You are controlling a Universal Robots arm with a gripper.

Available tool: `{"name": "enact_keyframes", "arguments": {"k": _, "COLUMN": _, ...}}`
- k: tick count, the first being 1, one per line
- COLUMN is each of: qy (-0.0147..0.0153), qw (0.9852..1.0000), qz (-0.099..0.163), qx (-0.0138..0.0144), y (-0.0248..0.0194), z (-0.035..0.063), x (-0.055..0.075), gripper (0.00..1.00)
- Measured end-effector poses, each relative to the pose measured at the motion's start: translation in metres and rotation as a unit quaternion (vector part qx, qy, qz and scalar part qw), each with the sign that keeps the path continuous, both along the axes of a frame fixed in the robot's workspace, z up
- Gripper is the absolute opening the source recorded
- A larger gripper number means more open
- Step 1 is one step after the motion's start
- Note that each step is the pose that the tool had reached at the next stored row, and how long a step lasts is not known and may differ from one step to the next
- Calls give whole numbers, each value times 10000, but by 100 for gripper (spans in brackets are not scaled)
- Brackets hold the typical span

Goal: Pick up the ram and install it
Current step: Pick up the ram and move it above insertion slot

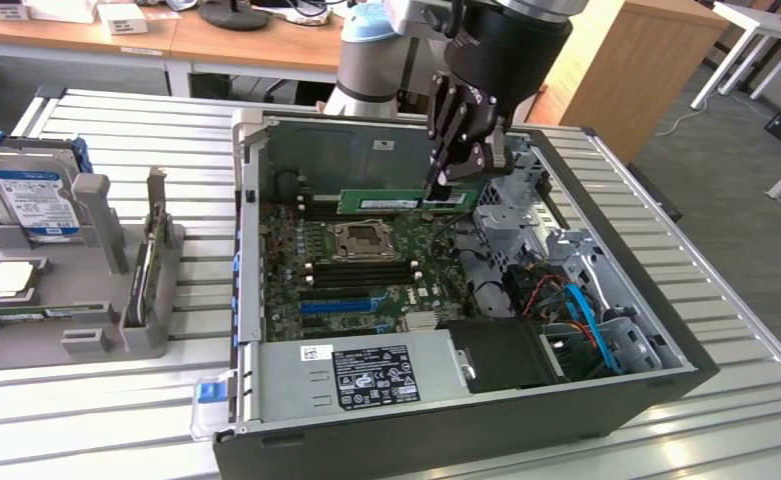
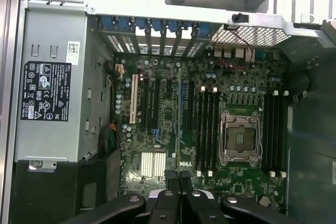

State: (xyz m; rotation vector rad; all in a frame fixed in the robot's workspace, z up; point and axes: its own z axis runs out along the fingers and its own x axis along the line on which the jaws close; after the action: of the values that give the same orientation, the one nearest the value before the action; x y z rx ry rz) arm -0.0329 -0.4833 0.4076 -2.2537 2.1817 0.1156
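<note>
The ram is a long green stick with a white label. It hangs level above the motherboard inside the open computer case. My gripper is shut on the stick between its middle and its end at the exterior view's right. In the wrist view the ram shows edge-on as a thin line running out from between my fingertips. Black memory slots lie beside the CPU socket, with further slots on its other side.
A power supply fills the case's near end, and drive cages with cables line its side at the exterior view's right. At the exterior view's left a grey holder carries a hard drive and an upright card.
</note>
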Motion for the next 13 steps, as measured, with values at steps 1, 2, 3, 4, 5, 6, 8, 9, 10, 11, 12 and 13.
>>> {"name": "enact_keyframes", "arguments": {"k": 1, "qy": -25, "qw": 10000, "qz": 5, "qx": 0, "y": 0, "z": 0, "x": -7, "gripper": 12}}
{"name": "enact_keyframes", "arguments": {"k": 2, "qy": -39, "qw": 10000, "qz": 7, "qx": 0, "y": 1, "z": 0, "x": -12, "gripper": 12}}
{"name": "enact_keyframes", "arguments": {"k": 3, "qy": -42, "qw": 10000, "qz": 7, "qx": 1, "y": 1, "z": -1, "x": -13, "gripper": 12}}
{"name": "enact_keyframes", "arguments": {"k": 4, "qy": -43, "qw": 10000, "qz": 8, "qx": 1, "y": 0, "z": -1, "x": -13, "gripper": 12}}
{"name": "enact_keyframes", "arguments": {"k": 5, "qy": -43, "qw": 10000, "qz": 8, "qx": 1, "y": 3, "z": -1, "x": -14, "gripper": 12}}
{"name": "enact_keyframes", "arguments": {"k": 6, "qy": -43, "qw": 10000, "qz": 3, "qx": 0, "y": 13, "z": 0, "x": -15, "gripper": 12}}
{"name": "enact_keyframes", "arguments": {"k": 8, "qy": -43, "qw": 10000, "qz": -58, "qx": 0, "y": 75, "z": -5, "x": -14, "gripper": 12}}
{"name": "enact_keyframes", "arguments": {"k": 9, "qy": -43, "qw": 10000, "qz": -79, "qx": 1, "y": 85, "z": -7, "x": -14, "gripper": 12}}
{"name": "enact_keyframes", "arguments": {"k": 10, "qy": -43, "qw": 9999, "qz": -100, "qx": 1, "y": 94, "z": -9, "x": -14, "gripper": 12}}
{"name": "enact_keyframes", "arguments": {"k": 11, "qy": -43, "qw": 9999, "qz": -121, "qx": 0, "y": 102, "z": -11, "x": -14, "gripper": 12}}
{"name": "enact_keyframes", "arguments": {"k": 12, "qy": -43, "qw": 9999, "qz": -142, "qx": 0, "y": 112, "z": -13, "x": -14, "gripper": 12}}
{"name": "enact_keyframes", "arguments": {"k": 13, "qy": -43, "qw": 9999, "qz": -161, "qx": 0, "y": 122, "z": -14, "x": -14, "gripper": 12}}
